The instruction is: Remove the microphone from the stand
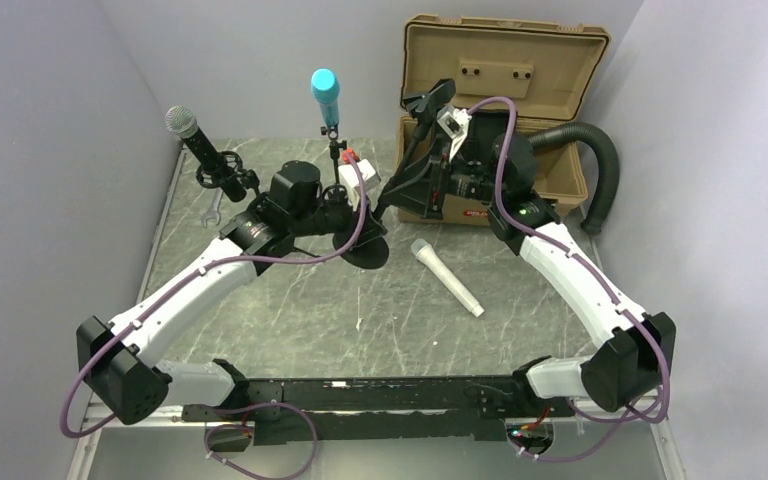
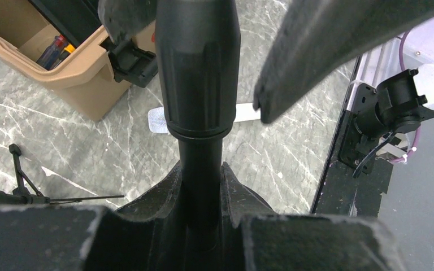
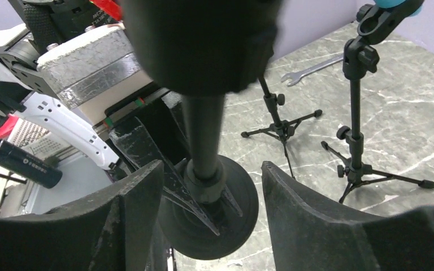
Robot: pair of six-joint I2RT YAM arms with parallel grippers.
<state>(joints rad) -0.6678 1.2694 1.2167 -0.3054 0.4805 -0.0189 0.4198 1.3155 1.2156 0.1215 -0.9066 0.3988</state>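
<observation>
A black stand with a round base [image 1: 367, 250] [image 3: 212, 217] is held in the air above the table. My left gripper [image 1: 358, 215] [image 2: 202, 169] is shut on its thin pole [image 2: 201, 152] just above the base. My right gripper [image 1: 392, 195] [image 3: 212, 186] is open, with one finger [image 3: 135, 220] on each side of the pole and of the thick black cylinder [image 2: 198, 62] [image 3: 200, 45] above it. I cannot tell whether that cylinder is a microphone body or part of the stand. A black clip [image 1: 430, 100] tops the stand. A silver-white microphone [image 1: 447, 278] [image 2: 158, 119] lies flat on the table, apart from the stand.
Two tripod stands are at the back left, one with a blue microphone [image 1: 325, 88], one with a black, silver-headed microphone [image 1: 192, 135]. A wrench [image 1: 213, 208] lies beside them. An open tan case [image 1: 560, 175] and a black hose [image 1: 600, 165] fill the back right.
</observation>
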